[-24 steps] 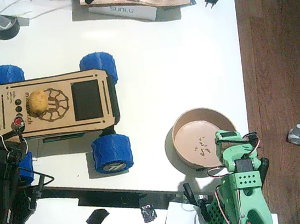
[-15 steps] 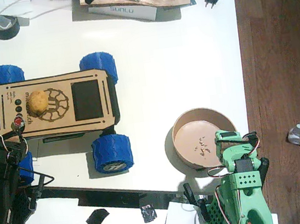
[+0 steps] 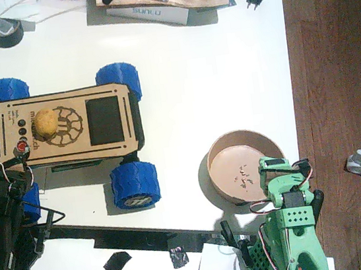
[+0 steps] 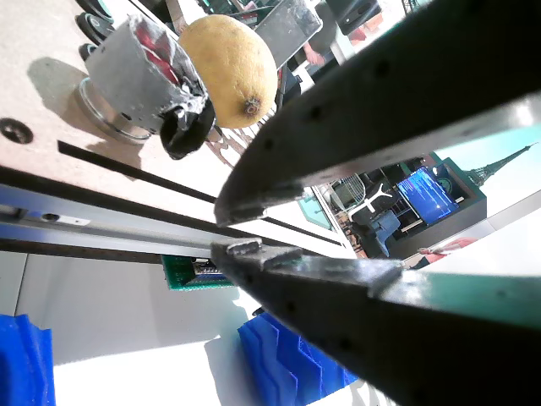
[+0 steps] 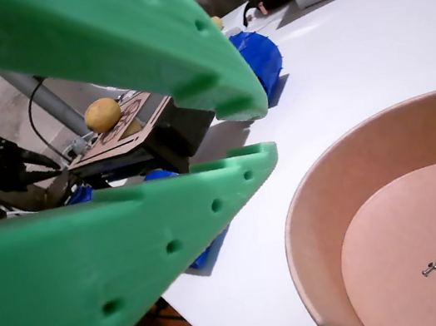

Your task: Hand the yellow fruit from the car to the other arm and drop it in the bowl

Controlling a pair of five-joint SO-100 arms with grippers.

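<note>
The black left gripper (image 4: 232, 233), jaws nearly together and empty, sits just below the car (image 3: 66, 127); the lemon (image 3: 46, 122) lies just beyond it, far from the green gripper (image 5: 251, 132).

1. Fixed view is pretty harsh: the white table (image 3: 225, 69) blows out to near pure white, detail lost around the car (image 3: 66, 127).
2. Soft shadows fall just below and left of the car's wheels and the bowl (image 3: 246, 165).
3. The whole overhead shot is a bit soft and grainy.
4. Wrist views: close jaws blur, the lemon (image 4: 228, 59) stays sharp.
</note>
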